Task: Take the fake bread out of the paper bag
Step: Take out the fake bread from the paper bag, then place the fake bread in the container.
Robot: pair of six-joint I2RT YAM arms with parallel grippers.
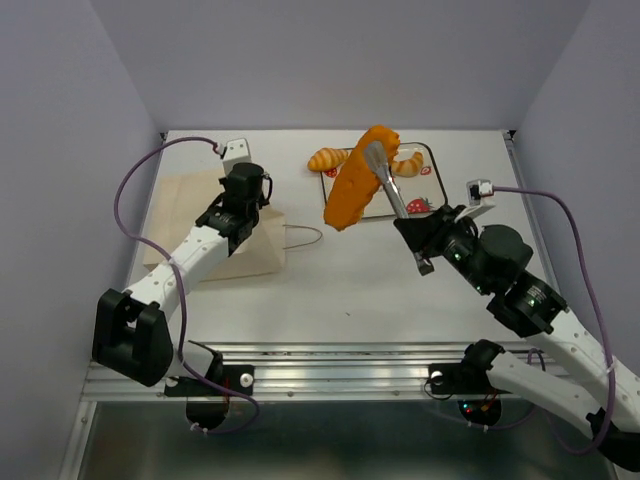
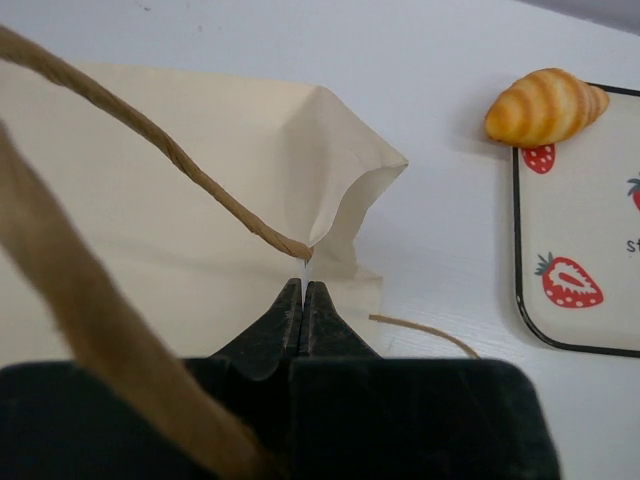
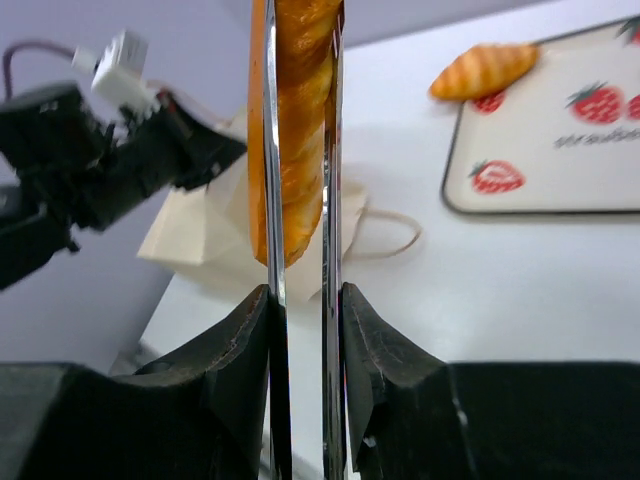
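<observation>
Overhead, the paper bag (image 1: 258,250) lay flat on the left side of the table (image 1: 350,290), with one string handle (image 1: 305,236) looped out on the surface toward the tray (image 1: 428,190).

Left gripper (image 2: 303,292) sat at the bag's open edge. Its jaws were pressed together with no gap showing. The bag's paper edge was caught between the tips. The other handle ran slack across the wrist view.

Right gripper (image 1: 378,165) was clamped on metal tongs, with the tongs' long arms gripping the braided loaf (image 1: 352,195). The loaf was tilted and held up off the table, outside the bag. From above it lay over the left part of the tray, overlapping the tray's left edge.

One croissant (image 1: 327,158) rested across the tray's far left corner, partly hanging off it. The second croissant (image 1: 407,165) lay on the tray, partly hidden behind the loaf and tongs. Both were well apart from the bag.
</observation>
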